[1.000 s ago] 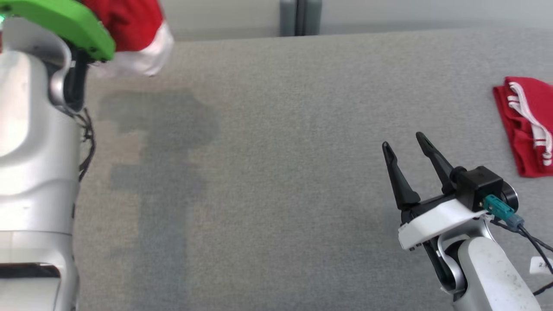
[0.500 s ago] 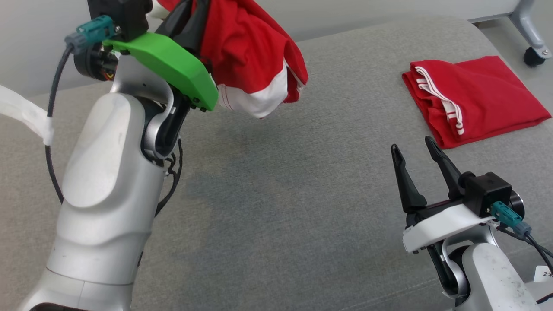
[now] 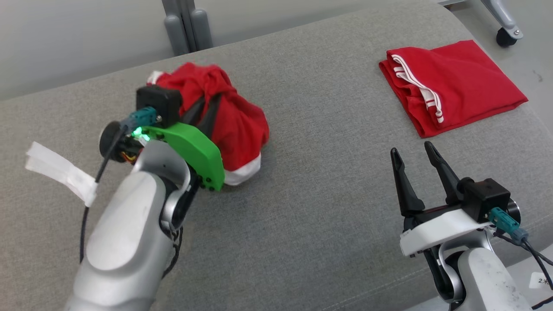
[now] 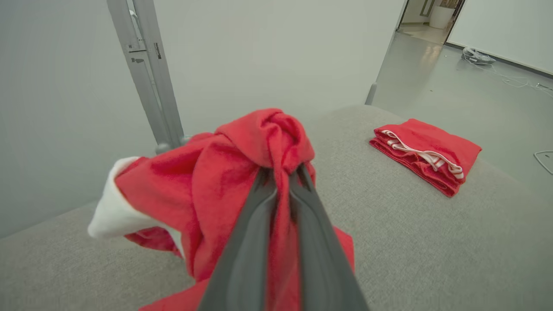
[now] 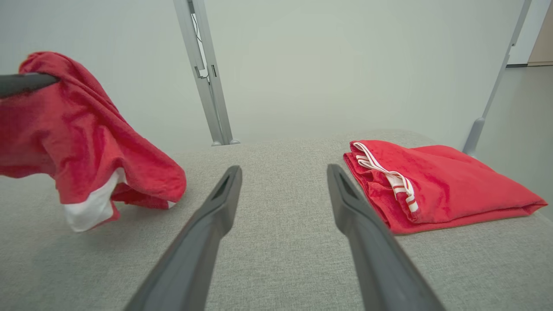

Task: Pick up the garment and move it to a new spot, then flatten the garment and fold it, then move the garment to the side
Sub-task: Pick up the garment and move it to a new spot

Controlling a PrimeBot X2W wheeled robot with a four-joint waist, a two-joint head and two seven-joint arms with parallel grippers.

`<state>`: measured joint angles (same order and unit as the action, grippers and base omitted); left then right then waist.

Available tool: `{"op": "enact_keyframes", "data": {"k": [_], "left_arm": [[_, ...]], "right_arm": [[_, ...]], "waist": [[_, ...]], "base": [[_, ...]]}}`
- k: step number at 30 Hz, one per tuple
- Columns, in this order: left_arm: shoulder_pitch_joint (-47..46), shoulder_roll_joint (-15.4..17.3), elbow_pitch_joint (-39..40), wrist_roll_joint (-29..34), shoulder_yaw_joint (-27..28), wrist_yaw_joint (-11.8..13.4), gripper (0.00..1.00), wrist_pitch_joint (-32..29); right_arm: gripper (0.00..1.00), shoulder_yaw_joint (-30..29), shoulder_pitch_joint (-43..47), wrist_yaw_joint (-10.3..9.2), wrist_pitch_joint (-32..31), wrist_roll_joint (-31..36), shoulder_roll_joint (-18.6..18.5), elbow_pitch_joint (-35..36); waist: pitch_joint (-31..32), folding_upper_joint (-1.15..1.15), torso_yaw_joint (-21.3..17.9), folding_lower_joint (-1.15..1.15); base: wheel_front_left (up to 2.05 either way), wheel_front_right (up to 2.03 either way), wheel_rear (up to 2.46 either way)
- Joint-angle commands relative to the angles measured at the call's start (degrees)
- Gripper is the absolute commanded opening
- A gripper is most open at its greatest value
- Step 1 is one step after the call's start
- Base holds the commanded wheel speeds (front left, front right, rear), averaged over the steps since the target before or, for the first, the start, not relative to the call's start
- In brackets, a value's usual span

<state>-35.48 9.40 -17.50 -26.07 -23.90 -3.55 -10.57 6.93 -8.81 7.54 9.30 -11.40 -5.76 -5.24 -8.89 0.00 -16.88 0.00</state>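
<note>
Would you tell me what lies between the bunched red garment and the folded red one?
The stretch is bare: in the head view, grey cushion runs from the bunched garment to the folded garment; the right wrist view agrees.

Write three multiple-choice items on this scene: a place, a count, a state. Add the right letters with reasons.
1. Where on the grey cushion does the folded garment lie? A) far right B) near left C) centre
2. How many red garments are there? A) one B) two C) three
3. The left hand is: A) open, empty B) shut on the crumpled garment C) pressing the folded garment

1 A: the head view shows it at the far right.
2 B: one folded, one crumpled.
3 B: its fingers pinch bunched red cloth.
</note>
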Motion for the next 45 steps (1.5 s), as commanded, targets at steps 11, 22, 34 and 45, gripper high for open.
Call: {"op": "enact_keyframes", "data": {"k": [11, 22, 34, 45], "left_arm": [[7.31, -5.72, -8.82, -4.63, -5.69, -2.47, 1.00, 7.82], [14.88, -2.76, -0.98, -6.51, -2.19, -0.72, 1.00, 22.20], [26.14, 0.53, 8.13, -2.13, 10.06, 1.66, 1.00, 25.72], [32.08, -1.13, 5.81, 1.67, 19.14, -1.50, 1.00, 25.69]], "right_arm": [[1.00, -0.03, 0.36, -0.11, 0.39, -0.16, 0.21, -0.80], [1.00, -2.34, 2.07, -0.10, -0.21, 0.55, -0.79, 0.65], [1.00, -5.07, 3.87, -0.10, -1.85, 1.16, -1.45, 1.31], [1.00, -4.93, 5.17, -0.10, -2.01, 0.59, -0.94, -0.08]], "waist": [[1.17, 0.00, 2.08, 0.00], [3.47, 0.00, 6.01, 0.00], [5.39, 0.00, 12.22, 0.00], [7.73, 0.00, 14.84, 0.00]], "base": [[0.00, 0.00, 0.00], [0.00, 0.00, 0.00], [0.00, 0.00, 0.00], [0.00, 0.00, 0.00]]}}
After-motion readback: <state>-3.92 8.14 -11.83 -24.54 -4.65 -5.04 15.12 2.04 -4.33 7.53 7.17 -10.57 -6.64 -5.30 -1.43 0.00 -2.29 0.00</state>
